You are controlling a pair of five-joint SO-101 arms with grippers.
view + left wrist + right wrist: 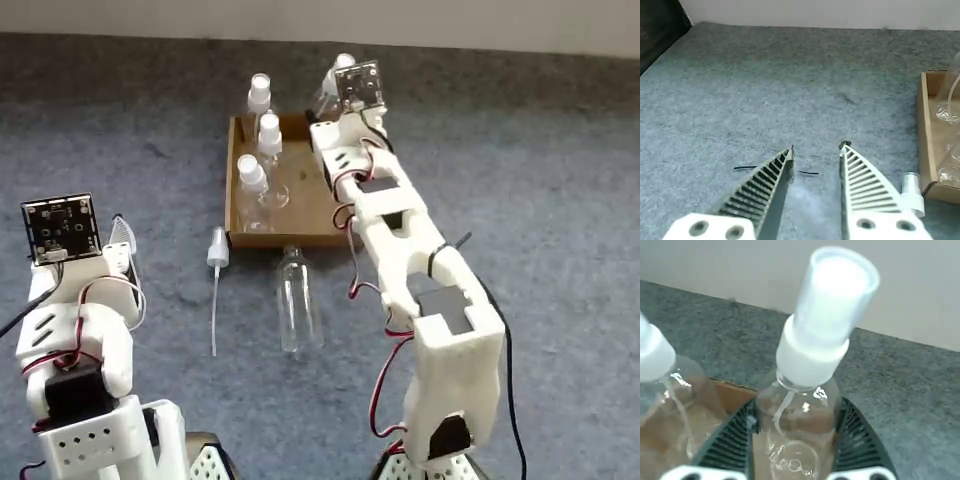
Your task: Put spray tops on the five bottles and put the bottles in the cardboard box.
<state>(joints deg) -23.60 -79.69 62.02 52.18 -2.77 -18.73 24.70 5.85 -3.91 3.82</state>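
Note:
My right gripper (799,412) is shut on a clear bottle (801,440) with a white spray top (826,315), held tilted over the far right corner of the cardboard box (310,195); from above this bottle (330,88) shows beside the wrist. Three capped bottles (268,140) stand inside the box along its left side. One uncapped bottle (298,300) lies on the carpet in front of the box. A loose spray top (216,250) with its long tube lies to its left. My left gripper (816,148) is open above bare carpet, the spray top (912,192) just to its side.
Grey carpet covers the table. The box wall (926,135) stands close beside the left gripper's reach. The left arm (75,330) sits at the near left, and the right arm (410,270) stretches along the box's right side.

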